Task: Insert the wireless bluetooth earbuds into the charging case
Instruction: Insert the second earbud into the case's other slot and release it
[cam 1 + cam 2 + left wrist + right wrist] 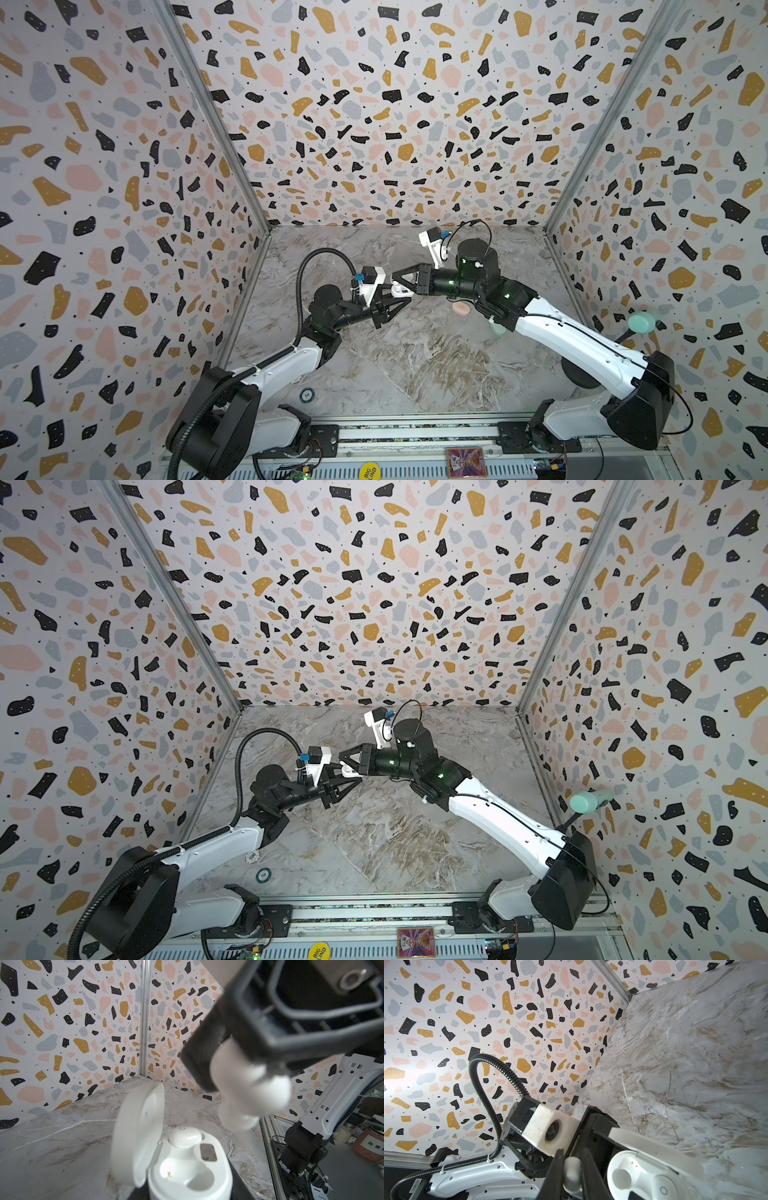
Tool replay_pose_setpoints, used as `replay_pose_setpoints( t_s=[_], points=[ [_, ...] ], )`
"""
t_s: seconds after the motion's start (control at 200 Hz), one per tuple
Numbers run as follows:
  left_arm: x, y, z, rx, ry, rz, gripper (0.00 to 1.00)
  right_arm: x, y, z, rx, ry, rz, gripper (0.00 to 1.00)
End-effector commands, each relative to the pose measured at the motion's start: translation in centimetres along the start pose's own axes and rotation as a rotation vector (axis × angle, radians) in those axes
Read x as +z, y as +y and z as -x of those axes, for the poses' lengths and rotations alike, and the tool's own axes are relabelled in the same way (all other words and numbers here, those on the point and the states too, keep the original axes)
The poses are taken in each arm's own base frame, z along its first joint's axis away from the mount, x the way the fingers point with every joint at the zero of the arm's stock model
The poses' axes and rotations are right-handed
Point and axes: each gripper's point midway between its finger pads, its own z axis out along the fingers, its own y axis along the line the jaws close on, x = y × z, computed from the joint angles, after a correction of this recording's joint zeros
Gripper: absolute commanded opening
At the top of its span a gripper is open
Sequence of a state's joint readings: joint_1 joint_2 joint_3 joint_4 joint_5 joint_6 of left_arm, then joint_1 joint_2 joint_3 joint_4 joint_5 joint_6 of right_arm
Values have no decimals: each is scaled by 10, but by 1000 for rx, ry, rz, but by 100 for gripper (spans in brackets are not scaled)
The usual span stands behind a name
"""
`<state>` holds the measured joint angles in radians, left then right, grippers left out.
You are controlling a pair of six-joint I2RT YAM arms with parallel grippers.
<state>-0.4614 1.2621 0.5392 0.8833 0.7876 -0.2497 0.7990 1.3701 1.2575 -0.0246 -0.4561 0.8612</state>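
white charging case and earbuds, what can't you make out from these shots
white earbud in the right hand: blurred in the left wrist view, too near the lens; orientation unclear.
white charging case: tiny in both top views, partly covered by the right hand; sockets unreadable there.
its base: cut off by the lower edge in both wrist views.
mint item: mostly under the right arm in a top view; unidentifiable.

- The left arm [286, 365] rises from the near left base, elbow bent, with the forearm aimed at the middle.
- The left gripper [401, 296] points right, its jaws clamped on the open charging case [187, 1167].
- The right arm [573, 332] stretches in from the near right base.
- The right gripper [397, 277] points left, its tips just above the left gripper's, and pinches a white earbud [572, 1173].
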Motion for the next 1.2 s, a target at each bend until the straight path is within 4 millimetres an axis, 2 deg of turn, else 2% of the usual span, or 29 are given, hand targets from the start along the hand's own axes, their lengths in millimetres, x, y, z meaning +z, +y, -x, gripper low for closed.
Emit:
replay_pose_setpoints(
  t_s=[0.0, 0.345, 0.641, 0.926, 1.197],
  points=[
    [-1, -11, 21, 69, -53, -33, 32, 3, -1, -2, 8, -3, 9, 17],
    [-3, -13, 23, 72, -59, -37, 32, 10, -16, -10, 26, 16, -21, 17],
    [-3, -13, 23, 74, -59, -32, 32, 9, -21, -17, 40, 34, -36, 18],
    [-3, -12, 22, 74, -57, -30, 32, 2, -25, -19, 32, 41, -81, 31],
    [-3, -10, 21, 73, -52, -22, 32, -14, -19, -13, 8, 19, -123, 40]
  ],
)
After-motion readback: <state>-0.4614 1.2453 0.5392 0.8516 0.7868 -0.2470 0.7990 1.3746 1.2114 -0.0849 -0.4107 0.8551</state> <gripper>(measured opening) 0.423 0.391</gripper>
